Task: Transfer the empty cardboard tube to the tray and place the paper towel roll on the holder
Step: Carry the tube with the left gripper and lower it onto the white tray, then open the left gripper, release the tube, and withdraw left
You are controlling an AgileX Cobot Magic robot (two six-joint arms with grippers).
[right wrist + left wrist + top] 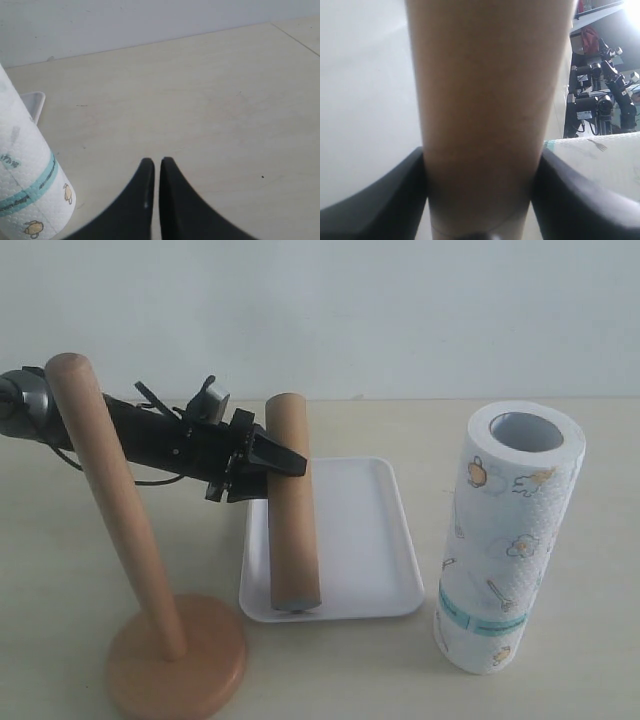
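The brown cardboard tube [291,505] is held nearly level, pointing front to back, over the left part of the white tray [370,540]. My left gripper [272,462] is shut on its far part; in the left wrist view the tube [485,115] fills the space between both black fingers [385,200]. The paper towel roll [508,540] stands upright on the table at the right, and its teal-banded end [25,185] shows in the right wrist view. The wooden holder [140,570] stands bare at front left. My right gripper [157,167] is shut and empty above the table.
The left arm [150,440] reaches in from the left behind the holder's pole. A corner of the tray [32,102] shows behind the roll in the right wrist view. A pale wall lies behind the table.
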